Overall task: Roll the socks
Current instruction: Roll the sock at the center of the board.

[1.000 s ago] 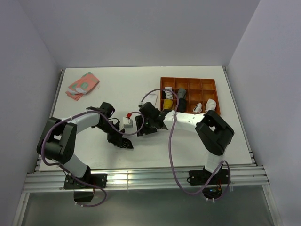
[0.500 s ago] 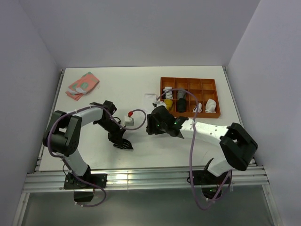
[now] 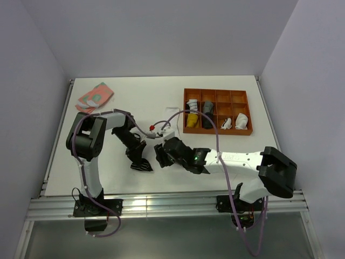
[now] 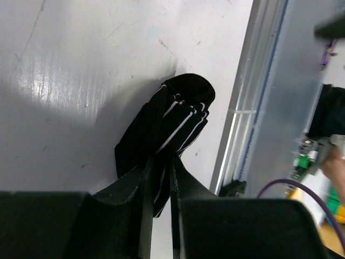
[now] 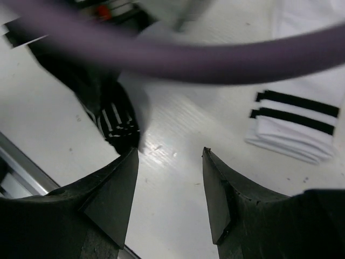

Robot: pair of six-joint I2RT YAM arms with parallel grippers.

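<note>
Near the bench edge, left fingers are gripping the black sock; right fingers are hovering open over bare bench beside it.

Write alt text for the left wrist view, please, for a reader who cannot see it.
The left gripper pinches a black sock with thin white stripes that lies bunched on the white table, beside its metal edge rail.

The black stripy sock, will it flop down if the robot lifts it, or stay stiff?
Probably floppy: the black sock is folded and bunched where the left end effector pinches it, so the loose part would likely droop. It looks light, being thin cloth. It probably won't roll away, since it lies slumped on the table.
</note>
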